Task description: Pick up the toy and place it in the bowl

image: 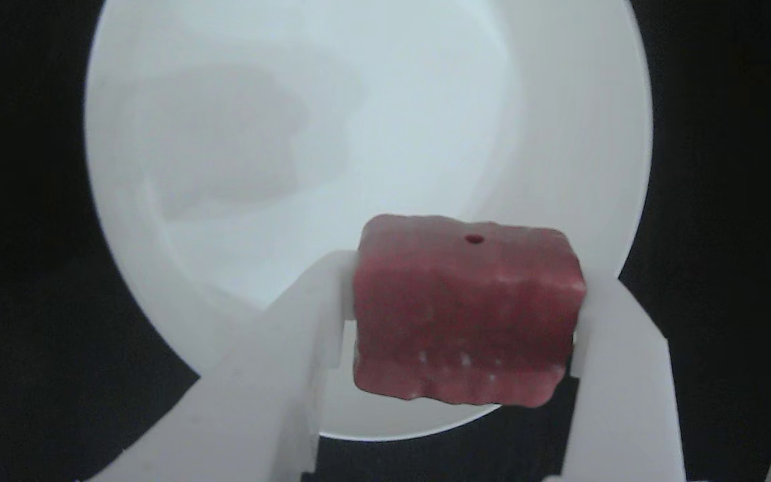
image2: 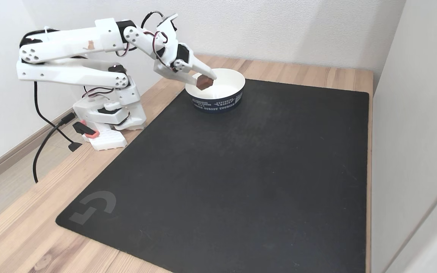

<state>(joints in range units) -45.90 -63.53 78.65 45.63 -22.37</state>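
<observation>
A white arm point(image2: 78, 57) on a wooden table point(image2: 21, 235) holds the toy point(image2: 204, 82) over the bowl point(image2: 237, 81), which sits at the far edge of a black mat point(image2: 241, 170). The bowl is white inside, with a dark blue band round its outside bearing white lettering too small to read with certainty. A pale grey logo point(image2: 94, 206) marks the mat's near left corner in the fixed view.

In the other view, the gripper point(image: 464, 321) is closed on the toy point(image: 466, 314), its two white fingers point(image: 278, 375) pressing the block's left and right sides. The toy is a dark-red block with rough, wavy edges, whitish specks and a small round hole near its top edge. It hangs clear above the bowl point(image: 559, 134), just inside the near rim, touching neither wall nor floor as far as can be told. The bowl's smooth inside holds nothing but a faint grey shadow on its left half.

Around the bowl the mat point(image: 37, 268) lies bare. In the fixed view, black cables point(image2: 47, 121) run from the arm's base off the table's left edge, and a small orange-red part point(image2: 89, 132) sits at the base. White walls point(image2: 298, 26) stand behind and to the right of the table.
</observation>
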